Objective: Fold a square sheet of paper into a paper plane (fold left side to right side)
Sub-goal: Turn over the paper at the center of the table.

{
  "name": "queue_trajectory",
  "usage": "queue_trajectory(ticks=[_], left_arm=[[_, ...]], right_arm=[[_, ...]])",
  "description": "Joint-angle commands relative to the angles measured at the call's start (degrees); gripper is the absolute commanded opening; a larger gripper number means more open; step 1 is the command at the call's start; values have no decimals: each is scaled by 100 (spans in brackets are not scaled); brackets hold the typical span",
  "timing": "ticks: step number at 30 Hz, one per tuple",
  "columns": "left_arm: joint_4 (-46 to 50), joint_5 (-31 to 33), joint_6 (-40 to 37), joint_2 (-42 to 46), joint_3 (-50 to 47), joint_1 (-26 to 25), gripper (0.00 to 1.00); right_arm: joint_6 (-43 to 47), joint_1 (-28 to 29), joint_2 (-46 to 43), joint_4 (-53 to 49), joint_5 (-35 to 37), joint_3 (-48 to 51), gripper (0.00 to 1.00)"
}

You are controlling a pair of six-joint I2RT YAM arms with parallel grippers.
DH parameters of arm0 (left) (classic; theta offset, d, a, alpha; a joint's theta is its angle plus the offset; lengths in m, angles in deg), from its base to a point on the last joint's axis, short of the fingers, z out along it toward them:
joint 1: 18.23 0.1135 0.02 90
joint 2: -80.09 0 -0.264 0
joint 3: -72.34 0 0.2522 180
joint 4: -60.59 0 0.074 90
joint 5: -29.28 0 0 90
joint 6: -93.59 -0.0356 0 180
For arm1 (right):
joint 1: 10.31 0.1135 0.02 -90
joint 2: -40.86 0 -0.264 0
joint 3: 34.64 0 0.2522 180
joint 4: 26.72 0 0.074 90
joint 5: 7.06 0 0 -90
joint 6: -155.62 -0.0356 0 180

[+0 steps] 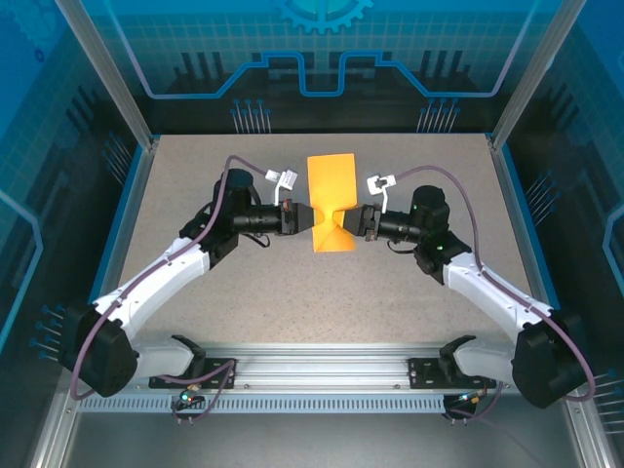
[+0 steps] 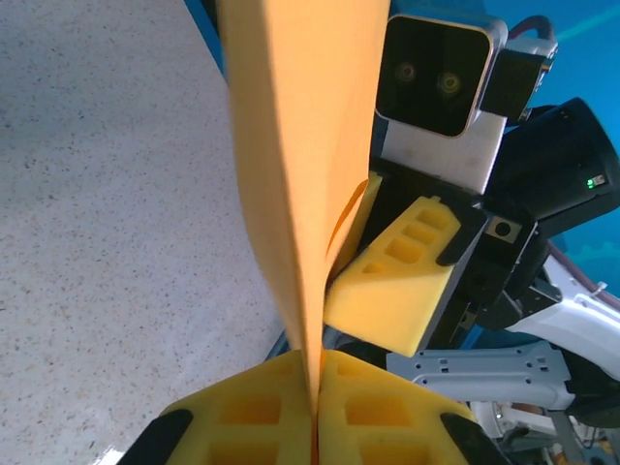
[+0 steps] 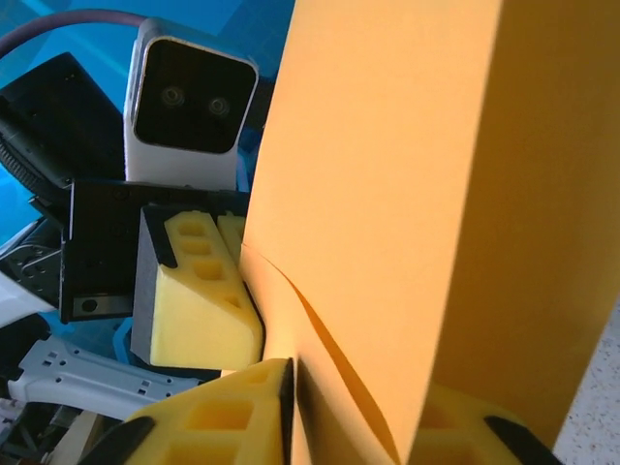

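The orange square sheet of paper [image 1: 331, 180] is held in the air above the middle of the bench [image 1: 195, 292], doubled over and squeezed to a narrow waist between the two arms. The left fingers [image 1: 292, 216] are clamped together on its left edge, and the paper rises on edge from between them in the left wrist view. The right fingers [image 1: 363, 220] are opening around the opposite edge with the paper between them.

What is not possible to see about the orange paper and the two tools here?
Top view: how many layers the orange paper has, too small.
Right wrist view: whether the right tool clamps it; the paper covers the gap.
Left wrist view: the paper's top edge, cut off by the frame.
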Motion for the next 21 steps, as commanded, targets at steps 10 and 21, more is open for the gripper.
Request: queue_trajectory(ticks=[10,21], left_arm=[[3289,2756,-1793,93,851,-807,7],[5638,6527,-1024,-1083,1771,-2086,0]], right_arm=[[1627,-689,-1313,-4458,2778,-245,48],[1774,-1242,-1744,-6184,4896,23,79]])
